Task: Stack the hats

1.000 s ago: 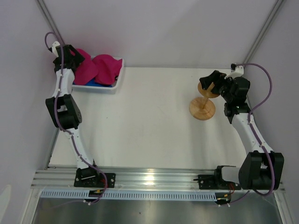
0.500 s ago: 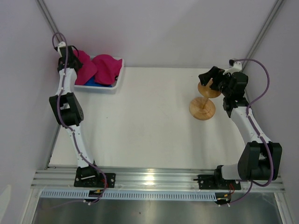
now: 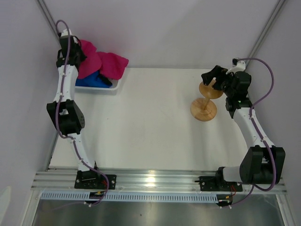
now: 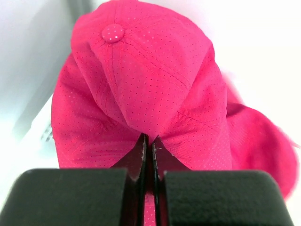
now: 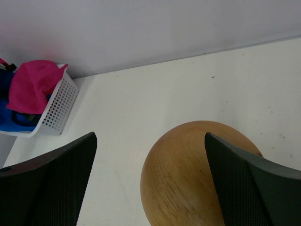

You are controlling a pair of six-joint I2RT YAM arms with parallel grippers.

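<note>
Left arm: stretched almost straight to the desk's (image 3: 150, 132) far-left corner. The left gripper (image 4: 148, 141) is pressed together on a fold of a pink hat (image 4: 141, 70), which it holds over the left end of the white basket (image 3: 104, 88).

Basket contents: a second pink hat (image 3: 114, 65) drapes over the right rim, and blue hats (image 3: 91, 81) lie underneath.

Right arm: bent at the elbow and reaching along the right side. The right gripper (image 5: 149, 136) is spread wide, one finger on either side of the wooden stand's (image 5: 197, 183) round top. Whether it touches, I cannot tell.
</note>
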